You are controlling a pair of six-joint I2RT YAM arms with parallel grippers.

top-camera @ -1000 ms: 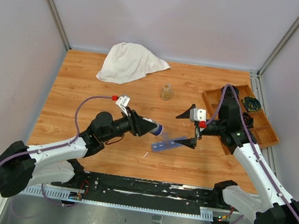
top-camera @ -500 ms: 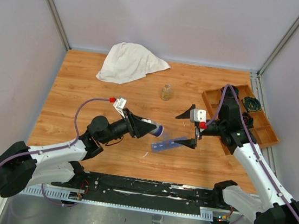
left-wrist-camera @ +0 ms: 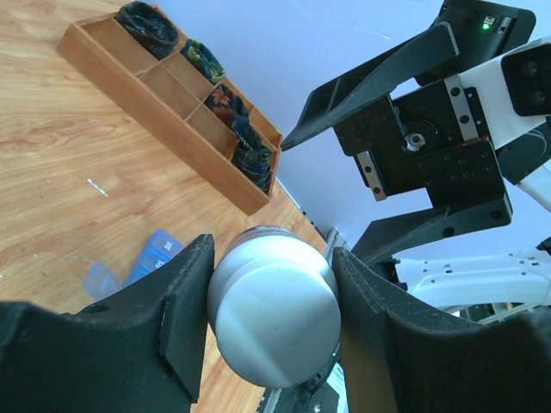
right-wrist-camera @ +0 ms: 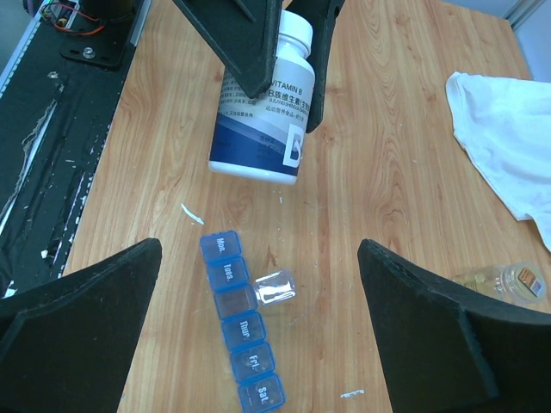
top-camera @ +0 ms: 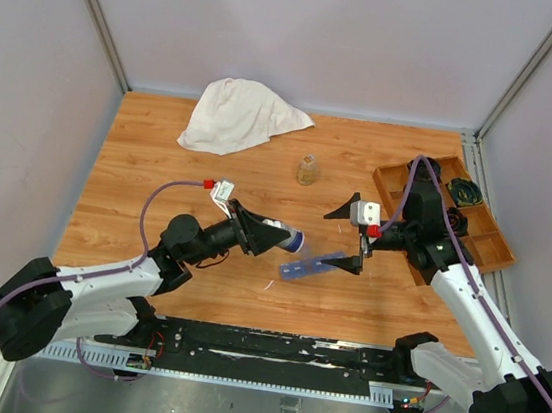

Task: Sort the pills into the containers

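The containers (right-wrist-camera: 239,321) lie on the table (top-camera: 162,152), one middle lid flipped open. Near them hangs the vitamin bottle (right-wrist-camera: 263,112), clamped in my left gripper (top-camera: 274,236), cap seemingly on. My right gripper (top-camera: 345,240) hovers above the strip, spread wide and empty. I judge passing the bottle to my right gripper comes next.

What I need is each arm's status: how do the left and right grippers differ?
The left gripper is closed on the vitamin bottle, held sideways; the right gripper holds nothing. Left jaws stand bottle-wide; right jaws gape open above the pill organizer. Both are black, two-fingered, facing each other.
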